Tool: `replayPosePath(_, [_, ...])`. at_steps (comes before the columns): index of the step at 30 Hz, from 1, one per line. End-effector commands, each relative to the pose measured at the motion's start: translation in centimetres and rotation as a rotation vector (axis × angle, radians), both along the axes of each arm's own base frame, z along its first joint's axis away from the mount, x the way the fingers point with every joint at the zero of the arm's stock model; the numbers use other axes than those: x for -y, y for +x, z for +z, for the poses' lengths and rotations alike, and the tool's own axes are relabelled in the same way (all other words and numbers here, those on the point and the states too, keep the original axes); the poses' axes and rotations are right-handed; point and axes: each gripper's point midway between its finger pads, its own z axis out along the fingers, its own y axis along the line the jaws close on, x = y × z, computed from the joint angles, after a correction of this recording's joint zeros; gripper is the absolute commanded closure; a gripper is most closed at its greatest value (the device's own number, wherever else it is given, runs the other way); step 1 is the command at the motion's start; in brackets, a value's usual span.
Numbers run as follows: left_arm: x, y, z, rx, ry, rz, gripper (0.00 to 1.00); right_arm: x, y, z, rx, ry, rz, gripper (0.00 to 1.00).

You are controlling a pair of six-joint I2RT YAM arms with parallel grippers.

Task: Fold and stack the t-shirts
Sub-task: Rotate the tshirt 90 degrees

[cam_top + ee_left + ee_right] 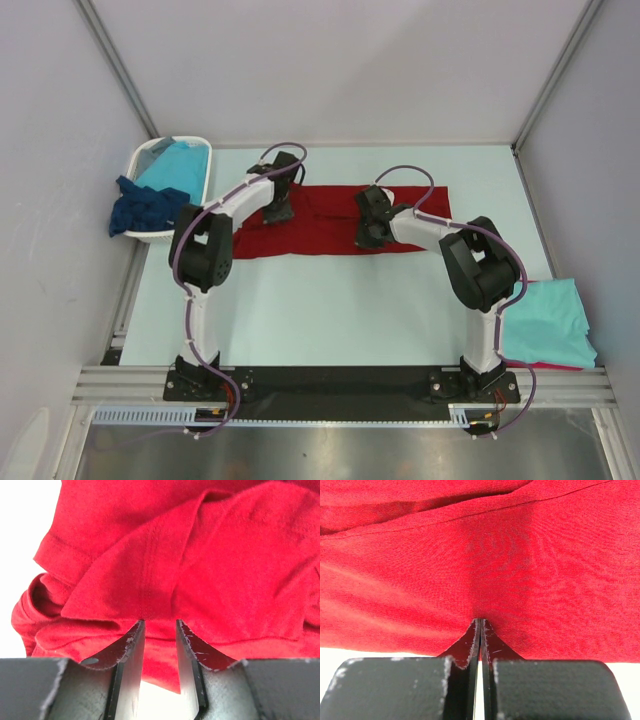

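Since the dark red cotton t-shirt (330,222) is spread flat in a long strip across the pale table (330,310), I'd say it's the one mid-fold. From the top camera, the left gripper (278,210) sits on the shirt's left part and the right gripper (372,235) sits right of its middle, one per half, which makes sense for folding it evenly. Off the shirt's left end is a white plastic basket (140,160) with a crumpled turquoise shirt (182,165) inside and a dark navy shirt (145,207) spilling over its rim. Well off the shirt's right end, a folded turquoise t-shirt (550,320) lies on another red one (545,365), so that's the stack.

Left wrist cam: the jaws stand part way apart over a bunched sleeve fold. Honestly I can't tell if the cloth is pinched or just lying under them.

Right wrist cam: the fingers are clenched tight, tips against the shirt just inside its near edge. My read is it's pinning that side.
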Motion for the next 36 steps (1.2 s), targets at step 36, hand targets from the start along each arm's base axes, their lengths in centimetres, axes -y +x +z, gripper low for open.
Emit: replayPosePath(36, [-2.0, 5.3, 4.8, 0.115, -0.013, 0.064, 0.97, 2.0, -4.2, -4.3, -0.158, -0.085, 0.032, 1.0])
